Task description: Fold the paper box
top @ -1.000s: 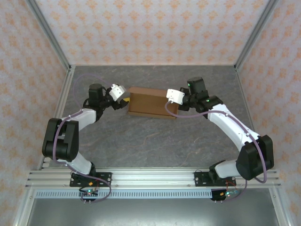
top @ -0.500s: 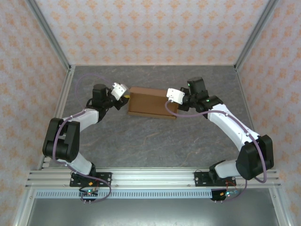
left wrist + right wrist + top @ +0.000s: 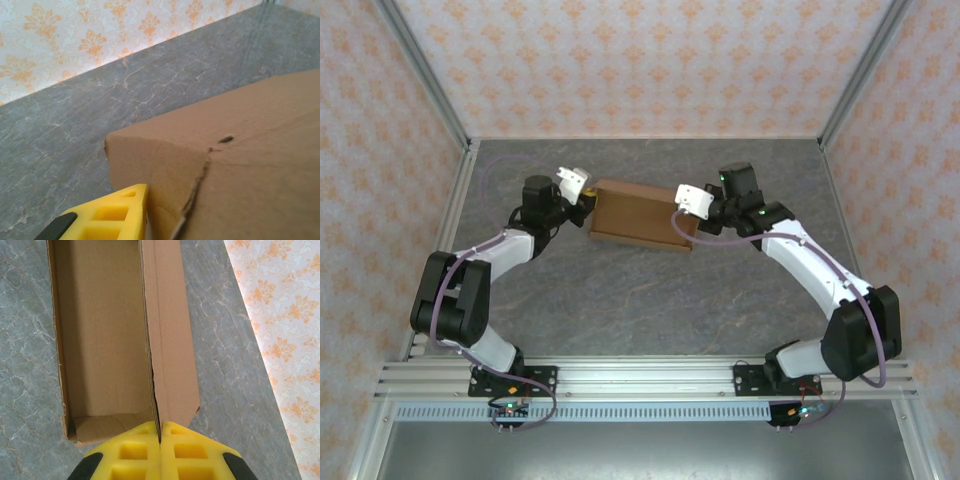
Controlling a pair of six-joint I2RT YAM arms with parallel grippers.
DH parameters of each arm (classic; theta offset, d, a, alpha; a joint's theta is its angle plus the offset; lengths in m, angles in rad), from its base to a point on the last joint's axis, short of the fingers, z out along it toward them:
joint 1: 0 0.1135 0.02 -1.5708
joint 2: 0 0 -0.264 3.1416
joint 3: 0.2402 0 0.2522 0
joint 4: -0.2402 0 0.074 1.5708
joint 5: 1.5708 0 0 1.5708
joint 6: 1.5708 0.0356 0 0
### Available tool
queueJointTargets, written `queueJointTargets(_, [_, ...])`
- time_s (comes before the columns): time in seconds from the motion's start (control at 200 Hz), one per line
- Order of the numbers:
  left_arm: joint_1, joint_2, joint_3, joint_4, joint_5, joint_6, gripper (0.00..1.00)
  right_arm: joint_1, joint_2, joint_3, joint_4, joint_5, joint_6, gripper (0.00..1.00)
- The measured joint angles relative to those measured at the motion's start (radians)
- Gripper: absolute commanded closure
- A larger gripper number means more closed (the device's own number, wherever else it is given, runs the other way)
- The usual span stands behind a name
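Observation:
The paper box (image 3: 635,220) is a brown cardboard tray lying open-topped in the middle of the table. My right gripper (image 3: 683,224) is at its right end, and in the right wrist view the gripper (image 3: 160,432) is shut on the upright long wall of the box (image 3: 100,330). My left gripper (image 3: 584,199) is at the box's left end. In the left wrist view one yellow finger (image 3: 117,210) presses against the outside of the box's corner (image 3: 235,150). The cardboard hides the other finger.
The grey marble-patterned table (image 3: 640,300) is enclosed by patterned walls on the left, back and right. An aluminium rail (image 3: 640,378) carrying both arm bases runs along the near edge.
The left gripper has moved in against the box's left end and a little toward the back. The box's left end has shifted slightly. The right arm has held still.

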Motion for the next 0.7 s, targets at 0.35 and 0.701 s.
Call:
queueJointTargets(0.35, [-0.032, 0.0, 0.047, -0.047, -0.062, -0.156, 0.79, 0.0, 0.006, 0.013, 0.006, 0.014, 0.023, 1.0])
queueJointTargets(0.701, [-0.034, 0.0, 0.122, -0.183, -0.091, -0.172, 0.78, 0.0, 0.043, 0.091, -0.009, 0.053, 0.044, 0.98])
